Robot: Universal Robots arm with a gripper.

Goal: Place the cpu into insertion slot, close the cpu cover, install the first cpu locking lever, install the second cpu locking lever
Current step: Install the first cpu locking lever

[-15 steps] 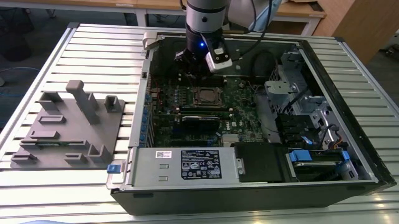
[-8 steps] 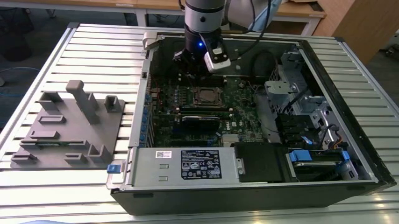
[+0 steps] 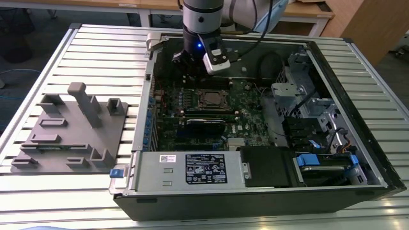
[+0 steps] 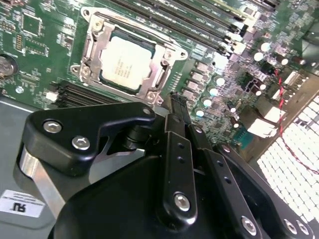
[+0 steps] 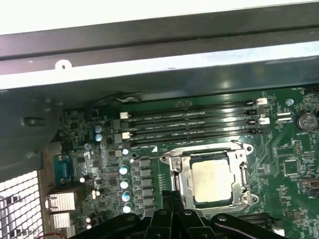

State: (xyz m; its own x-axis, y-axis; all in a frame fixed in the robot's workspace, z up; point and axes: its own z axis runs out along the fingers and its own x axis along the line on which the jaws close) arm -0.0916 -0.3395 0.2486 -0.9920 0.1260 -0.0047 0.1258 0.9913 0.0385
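**Chip.** The cpu (image 4: 124, 62), a small flat square chip with a dull silver-grey metal top, lies flat in the insertion slot (image 3: 200, 99). The slot is a small square socket with a silvery metal rim, set in the green circuit board (image 5: 279, 149). The top face of the chip (image 5: 212, 181) carries fine print and reflects the light evenly.

**Cover.** The cpu cover (image 4: 92, 52), a thin square silvery metal frame with a large window, lies down over the chip. In both wrist views its edges overlap the chip's border, and the chip top shows through the window. Thin wire levers run close along the sides of the cover (image 5: 184, 179). Whether they are hooked cannot be told.

**End effector.** The black two-finger gripper (image 4: 175, 102) hovers just beside the socket, apart from chip and cover. Its fingers (image 5: 172, 199) are pressed together with nothing between them.

**Surroundings.**
- Long black memory slots (image 5: 189, 119) run parallel to one side of the socket.
- In the exterior view, the silver-and-grey robot arm (image 3: 203, 19) reaches down into the open black computer case (image 3: 255, 206).
- The case rests on a slatted aluminium table (image 3: 96, 43).
- A grey moulded fixture block (image 3: 70, 129) stands on the table at the exterior view's left, well apart from the case interior.
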